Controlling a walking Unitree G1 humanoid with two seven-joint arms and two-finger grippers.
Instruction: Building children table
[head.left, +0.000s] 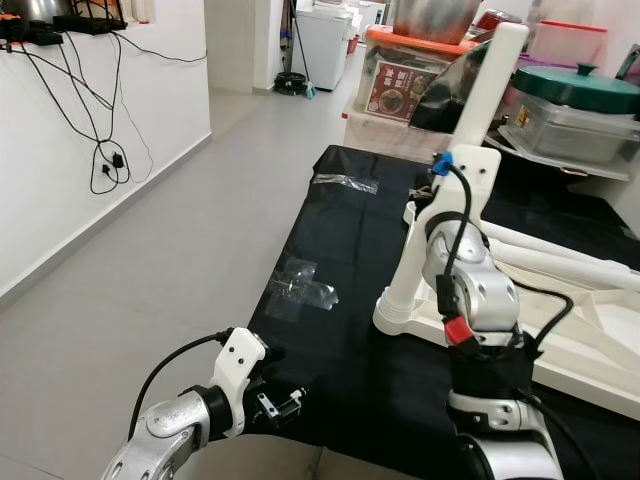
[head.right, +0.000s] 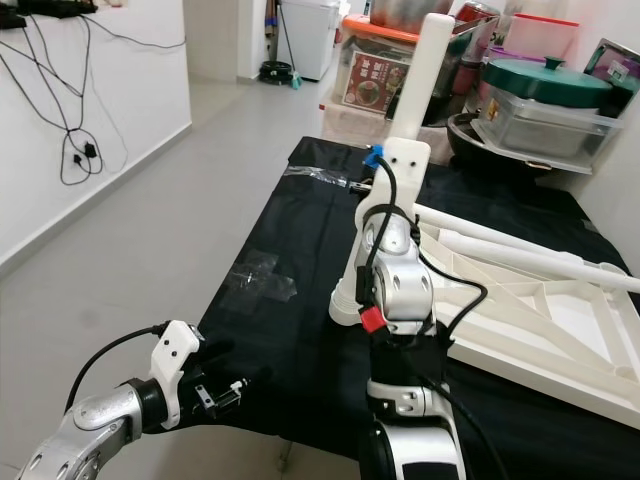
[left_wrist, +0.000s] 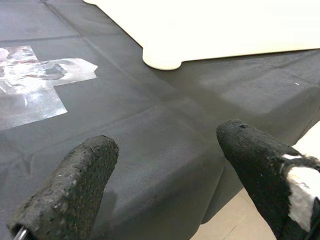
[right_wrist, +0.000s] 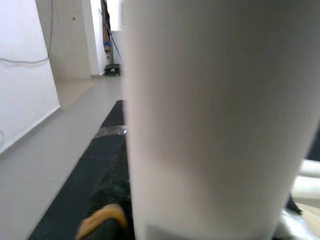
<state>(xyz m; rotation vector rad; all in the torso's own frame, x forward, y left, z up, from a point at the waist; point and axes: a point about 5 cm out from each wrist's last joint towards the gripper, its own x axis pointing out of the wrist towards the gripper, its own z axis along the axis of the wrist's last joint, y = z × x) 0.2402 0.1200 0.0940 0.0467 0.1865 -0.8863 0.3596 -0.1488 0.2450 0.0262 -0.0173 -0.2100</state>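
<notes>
A white children's table top (head.left: 600, 350) lies upside down on a black cloth (head.left: 340, 330). One white table leg (head.left: 480, 110) stands tilted at the top's near left corner (head.left: 395, 318). My right gripper (head.left: 440, 210) is up against that leg at mid height, and the right wrist view has the leg (right_wrist: 200, 120) pressed close against the camera. More white legs (head.left: 560, 255) lie across the top. My left gripper (left_wrist: 165, 165) is open and holds nothing. It hovers low over the cloth's front edge (head.left: 285, 400), left of the table corner (left_wrist: 160, 57).
Two shiny tape patches (head.left: 300, 285) (head.left: 345, 183) are stuck on the cloth. Plastic boxes (head.left: 400, 90), a green-lidded pot (head.left: 575, 90) and other clutter crowd the back right. Grey floor (head.left: 150, 270) lies open to the left, along a white wall with hanging cables (head.left: 105, 160).
</notes>
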